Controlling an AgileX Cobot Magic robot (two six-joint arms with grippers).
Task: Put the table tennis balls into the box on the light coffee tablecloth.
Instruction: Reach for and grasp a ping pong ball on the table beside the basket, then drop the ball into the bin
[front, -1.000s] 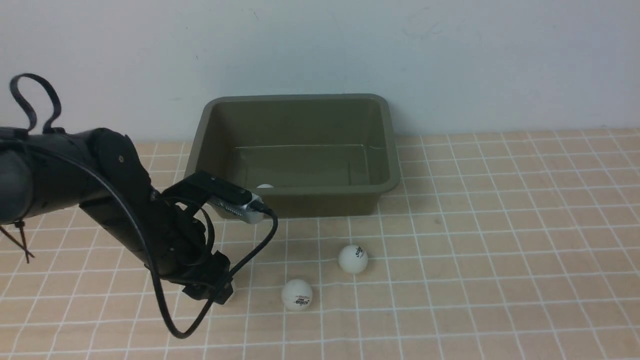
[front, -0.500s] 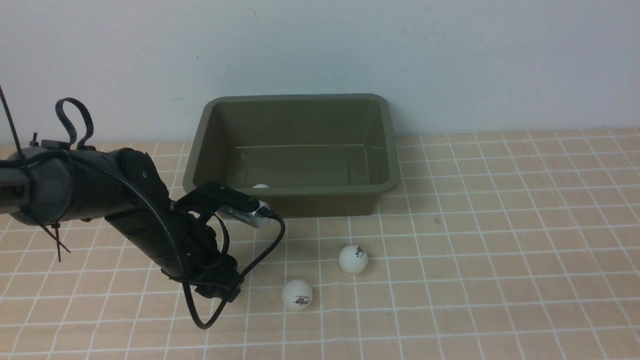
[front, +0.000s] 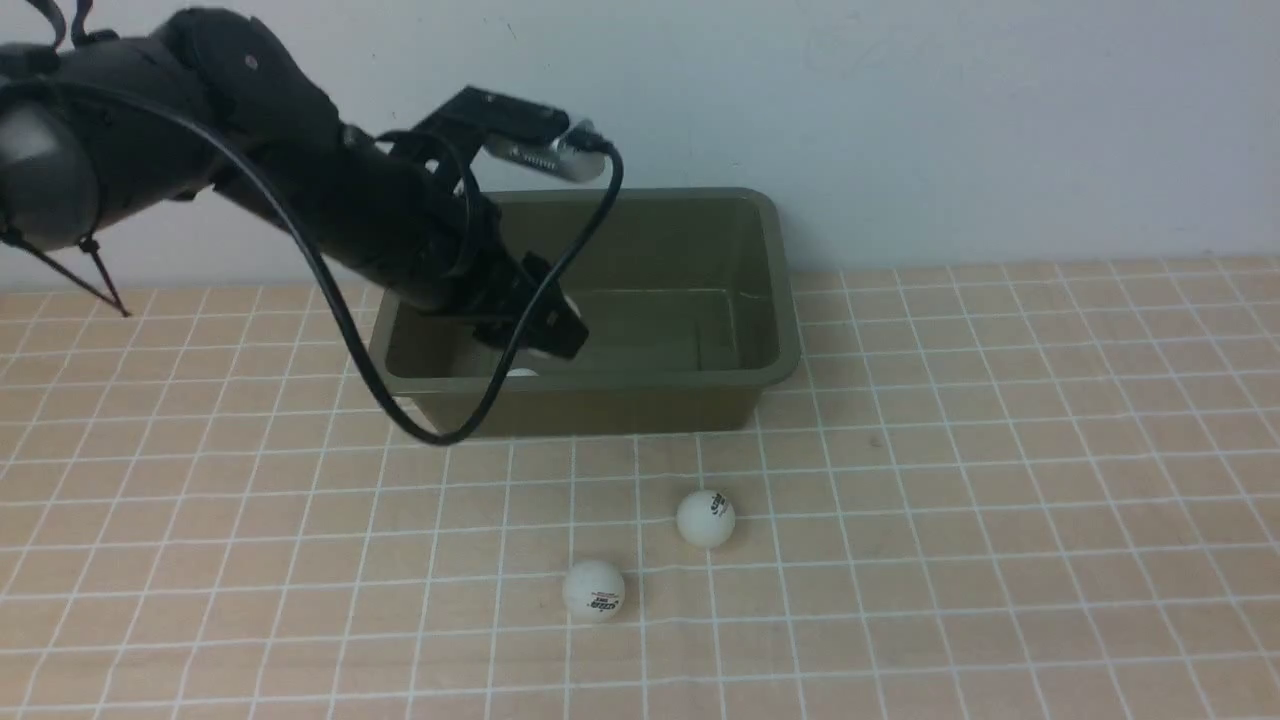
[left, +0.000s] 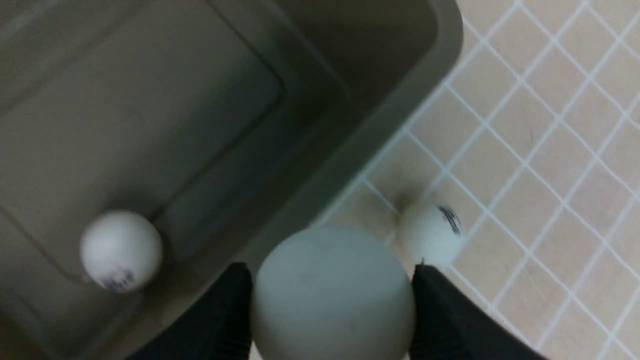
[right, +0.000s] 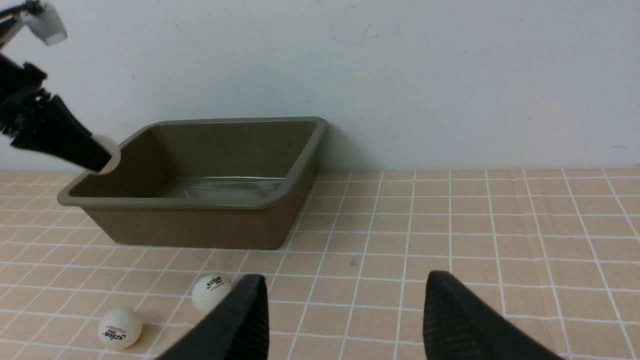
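Ball (left: 332, 292) pinched in left claw (left: 330, 272) over box (front: 620, 405); right claw (right: 345, 282) agape, empty; logos (front: 716, 505) illegible.

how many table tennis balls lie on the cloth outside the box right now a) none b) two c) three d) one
B: only the near ball and the far ball lie on the tablecloth; a third ball sits in the box and the left gripper grips the held ball.

I see the box (front: 640, 382) on the tablecloth (front: 1000, 450).
One ball (front: 522, 373) lies inside the box; a second ball (front: 706, 518) lies before it, a third ball (front: 594, 589) farther before it.
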